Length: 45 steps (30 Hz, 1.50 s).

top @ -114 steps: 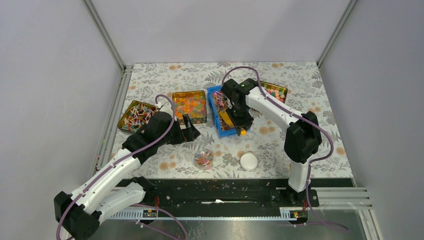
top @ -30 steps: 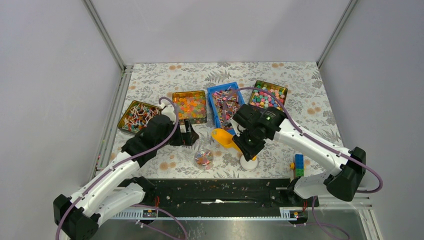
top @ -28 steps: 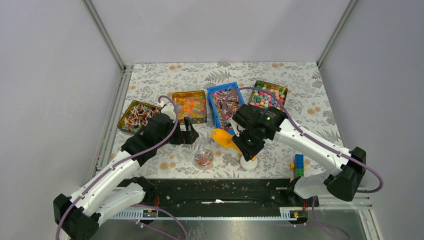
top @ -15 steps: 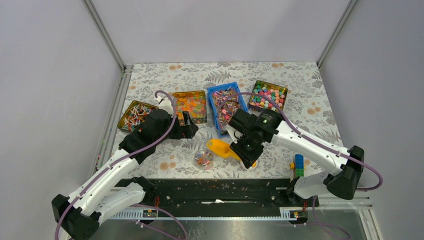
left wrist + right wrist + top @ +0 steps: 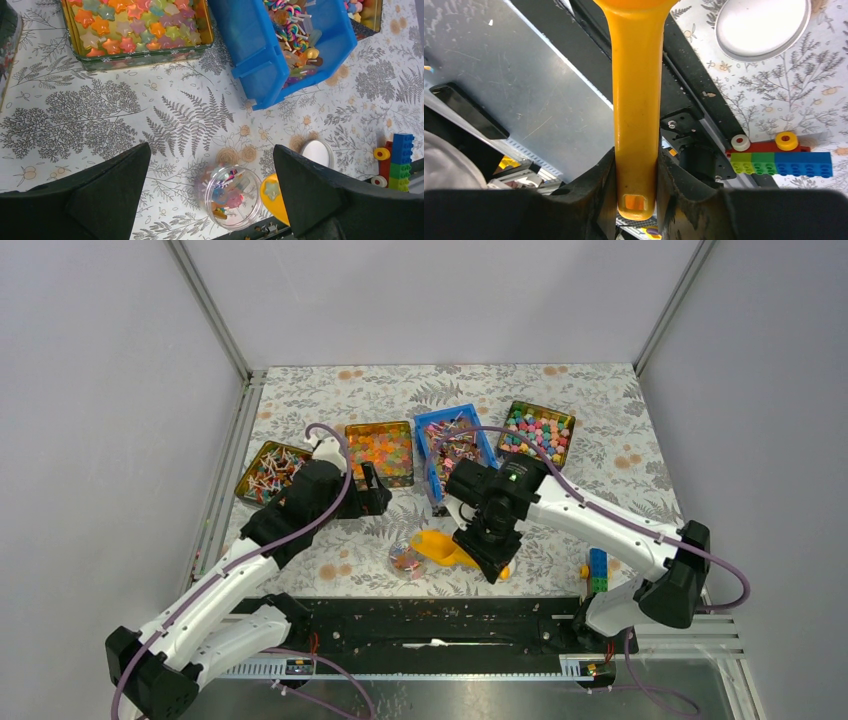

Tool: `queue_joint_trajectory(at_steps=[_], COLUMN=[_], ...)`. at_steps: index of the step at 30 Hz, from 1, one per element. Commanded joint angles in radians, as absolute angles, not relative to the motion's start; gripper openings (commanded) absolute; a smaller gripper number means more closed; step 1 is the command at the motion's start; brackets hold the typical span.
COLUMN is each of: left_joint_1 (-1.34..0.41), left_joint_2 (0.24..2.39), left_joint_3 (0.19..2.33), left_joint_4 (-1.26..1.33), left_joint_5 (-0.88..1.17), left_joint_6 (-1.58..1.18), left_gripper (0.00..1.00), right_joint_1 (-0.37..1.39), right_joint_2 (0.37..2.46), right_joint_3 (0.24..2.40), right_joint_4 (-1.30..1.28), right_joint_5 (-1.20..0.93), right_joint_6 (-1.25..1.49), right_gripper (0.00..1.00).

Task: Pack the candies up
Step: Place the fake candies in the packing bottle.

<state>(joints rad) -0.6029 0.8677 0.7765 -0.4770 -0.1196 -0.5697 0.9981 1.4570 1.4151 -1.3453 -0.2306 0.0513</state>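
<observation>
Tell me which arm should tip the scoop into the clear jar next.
Right. The right arm's fingers are shut on the yellow scoop by its handle, and its bowl sits right beside the clear jar. The left arm's fingers are open, empty, and farther back by the tins.

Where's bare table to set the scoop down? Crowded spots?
Free: far strip of table beyond blue bin; fern patch between orange tin and jar. Crowded: near the jar, with scoop, lid, right gripper.
</observation>
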Motion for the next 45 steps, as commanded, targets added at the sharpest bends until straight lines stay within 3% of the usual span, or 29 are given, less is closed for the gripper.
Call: queue_joint_trajectory(at_steps=[1,45], left_joint_1=[-0.601,-0.601], left_joint_2=[0.889,0.886], left_joint_3=[0.797,0.79], left_joint_4=[-0.42,-0.455], left_joint_5=[-0.153,-0.1], left_joint_6=[-0.559,-0.512], left_gripper=[0.97,0.97], right_joint_1=[1.021,1.105], right_joint_2=[1.495,1.725], right_joint_3=[1.476,1.706], right_joint_4=[-1.393,-1.643], right_joint_5=[-0.292,-0.13], right_joint_6=[0.091,0.164], right_gripper=[0.0,0.0])
